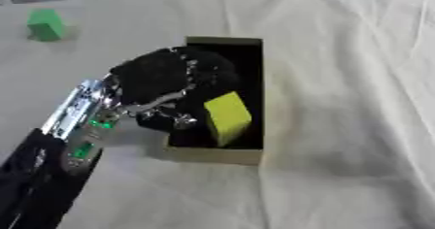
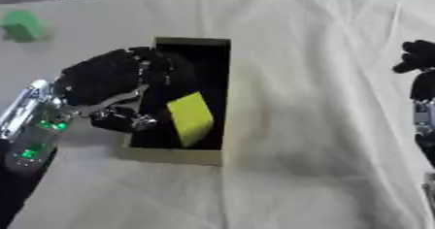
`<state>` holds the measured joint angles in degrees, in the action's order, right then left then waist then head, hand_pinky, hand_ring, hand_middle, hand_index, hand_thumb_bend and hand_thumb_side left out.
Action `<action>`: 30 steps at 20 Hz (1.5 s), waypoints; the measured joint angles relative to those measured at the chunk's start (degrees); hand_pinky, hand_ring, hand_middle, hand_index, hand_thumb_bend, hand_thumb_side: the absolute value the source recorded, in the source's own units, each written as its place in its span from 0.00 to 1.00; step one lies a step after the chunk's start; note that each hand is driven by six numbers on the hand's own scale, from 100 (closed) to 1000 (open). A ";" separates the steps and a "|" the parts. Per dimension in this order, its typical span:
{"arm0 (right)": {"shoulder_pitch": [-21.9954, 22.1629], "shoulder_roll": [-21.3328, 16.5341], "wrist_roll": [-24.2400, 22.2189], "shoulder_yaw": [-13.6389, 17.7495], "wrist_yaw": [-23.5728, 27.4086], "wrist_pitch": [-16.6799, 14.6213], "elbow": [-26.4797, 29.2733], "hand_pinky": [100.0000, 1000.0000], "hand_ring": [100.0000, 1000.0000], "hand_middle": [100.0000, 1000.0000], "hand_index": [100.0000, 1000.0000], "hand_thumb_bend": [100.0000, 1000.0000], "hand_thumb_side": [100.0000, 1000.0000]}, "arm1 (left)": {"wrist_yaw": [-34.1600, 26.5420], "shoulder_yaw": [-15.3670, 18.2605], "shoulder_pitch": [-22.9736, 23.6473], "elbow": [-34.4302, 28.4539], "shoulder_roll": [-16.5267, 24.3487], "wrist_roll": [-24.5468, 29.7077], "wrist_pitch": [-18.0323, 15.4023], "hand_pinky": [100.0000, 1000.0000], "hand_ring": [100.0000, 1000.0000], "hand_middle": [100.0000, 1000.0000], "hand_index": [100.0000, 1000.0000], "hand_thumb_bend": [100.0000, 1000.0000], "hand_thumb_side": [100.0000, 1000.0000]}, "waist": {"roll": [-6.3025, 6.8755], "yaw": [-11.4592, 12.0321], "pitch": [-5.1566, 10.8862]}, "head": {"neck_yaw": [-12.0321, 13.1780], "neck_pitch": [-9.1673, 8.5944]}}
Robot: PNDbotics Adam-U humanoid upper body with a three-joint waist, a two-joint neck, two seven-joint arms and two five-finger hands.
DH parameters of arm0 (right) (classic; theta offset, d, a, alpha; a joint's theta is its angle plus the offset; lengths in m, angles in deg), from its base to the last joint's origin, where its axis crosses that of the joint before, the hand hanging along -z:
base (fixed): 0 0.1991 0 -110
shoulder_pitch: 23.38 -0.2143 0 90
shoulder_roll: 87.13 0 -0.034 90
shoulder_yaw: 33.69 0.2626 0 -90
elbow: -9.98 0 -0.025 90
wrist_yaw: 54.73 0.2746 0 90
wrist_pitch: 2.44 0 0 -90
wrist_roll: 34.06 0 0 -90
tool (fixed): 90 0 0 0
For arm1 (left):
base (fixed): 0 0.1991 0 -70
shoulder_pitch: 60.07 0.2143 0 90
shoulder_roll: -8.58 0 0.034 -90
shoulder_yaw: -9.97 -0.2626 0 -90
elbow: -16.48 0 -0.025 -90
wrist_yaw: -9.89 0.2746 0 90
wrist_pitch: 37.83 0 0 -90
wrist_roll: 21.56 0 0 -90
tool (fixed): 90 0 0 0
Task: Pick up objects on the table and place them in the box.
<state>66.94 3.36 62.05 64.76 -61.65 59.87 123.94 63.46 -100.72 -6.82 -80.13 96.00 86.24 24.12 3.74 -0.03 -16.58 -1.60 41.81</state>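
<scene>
A yellow block [image 1: 227, 118] lies tilted inside the tan open box [image 1: 219, 155], whose inside is dark. My left hand [image 1: 161, 77] hangs over the box's left wall, right beside the yellow block. The black hand merges with the dark box, so whether it holds the block is unclear. A green block [image 1: 46, 24] sits on the white cloth at the far left, well away from the box. My right hand [image 2: 418, 58] shows only in the right eye view, at the right edge, raised and idle with nothing in it.
A wrinkled white cloth [image 1: 340, 126] covers the whole table. Dark shapes lie beyond the table's far edge at the top. To the right of the box and in front of it there is only cloth.
</scene>
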 measured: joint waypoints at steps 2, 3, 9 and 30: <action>0.04 0.03 0.07 0.00 -0.01 -0.07 0.00 0.80 0.82 0.50 0.81 0.00 0.69 | -2.39 1.32 0.17 -1.42 0.20 -0.54 0.78 0.77 0.84 0.80 0.91 0.06 0.00 | 0.00 0.03 0.00 | -0.16 -0.06; 0.11 0.03 0.13 0.01 -0.02 -0.13 0.00 0.80 0.82 0.50 0.81 0.00 0.69 | -3.74 2.25 0.39 -2.34 0.56 -0.84 1.49 0.77 0.84 0.80 0.91 0.06 0.00 | 0.00 0.07 0.00 | -0.34 -0.07; 0.20 0.03 0.70 0.04 -0.21 -0.32 0.00 0.80 0.82 0.50 0.81 0.00 0.68 | -9.86 9.36 2.17 -6.62 6.25 -1.62 7.44 0.77 0.84 0.81 0.91 0.09 0.00 | 0.00 0.41 0.01 | -1.52 -0.07; 0.32 -0.47 1.96 0.03 -1.13 -1.57 0.00 0.80 0.82 0.50 0.81 0.00 0.69 | -15.57 19.26 -1.00 10.37 25.60 -2.86 11.03 0.82 0.90 0.87 0.92 0.28 0.00 | -0.72 -0.79 -0.19 | 0.24 -0.40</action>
<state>67.26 2.90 64.01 64.80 -62.78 58.30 123.94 47.89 -81.46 -7.82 -69.76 121.60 83.38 35.15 3.02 -0.81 -16.77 -1.37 41.41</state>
